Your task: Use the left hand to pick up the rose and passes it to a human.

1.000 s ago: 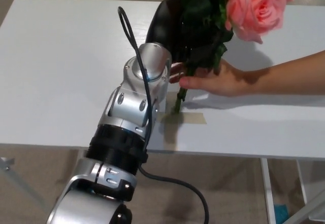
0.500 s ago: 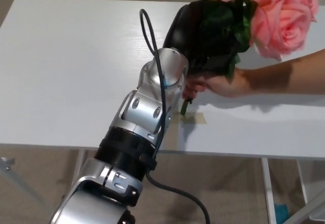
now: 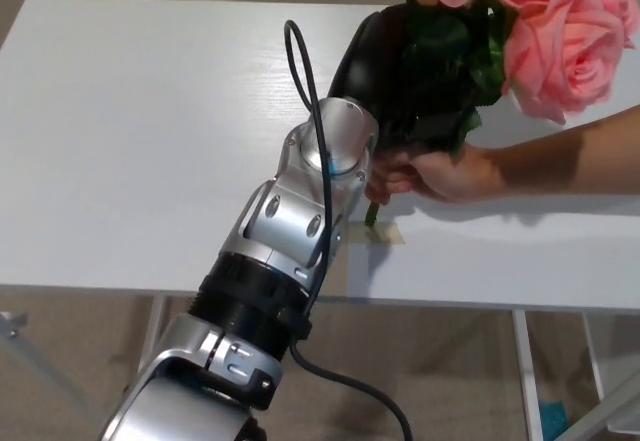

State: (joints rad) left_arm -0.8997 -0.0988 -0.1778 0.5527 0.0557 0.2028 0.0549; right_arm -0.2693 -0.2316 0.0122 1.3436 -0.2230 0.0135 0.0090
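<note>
White tabletop: table [image 3: 120,141] bare across its left half; nothing else to reach for there.
Silver forearm: left arm [image 3: 290,231] rises from lower left, cable looped over the wrist, reaching toward the table's right side.
Black hand: left hand [image 3: 385,61] closed around the rose [image 3: 545,21] stems just under the foliage, bunch held upright and clear of the table, presumably so the lower stem is left free for a taker.
Stem tip: green end [image 3: 372,216] hangs just above a strip of tape [image 3: 385,233] on the table, likely the pick-up mark.
Person's hand: hand [image 3: 440,173] comes in from the right, fingers wrapped on the stem directly below the robot's grip, touching or nearly so.
Blooms: pink heads at top right, leaning over the person's forearm.
Right hand: not in view.
Stage, as judged: handover point; both parties hold the stem, release not yet made.
Risk: letting go too soon could tip the top-heavy bunch.
</note>
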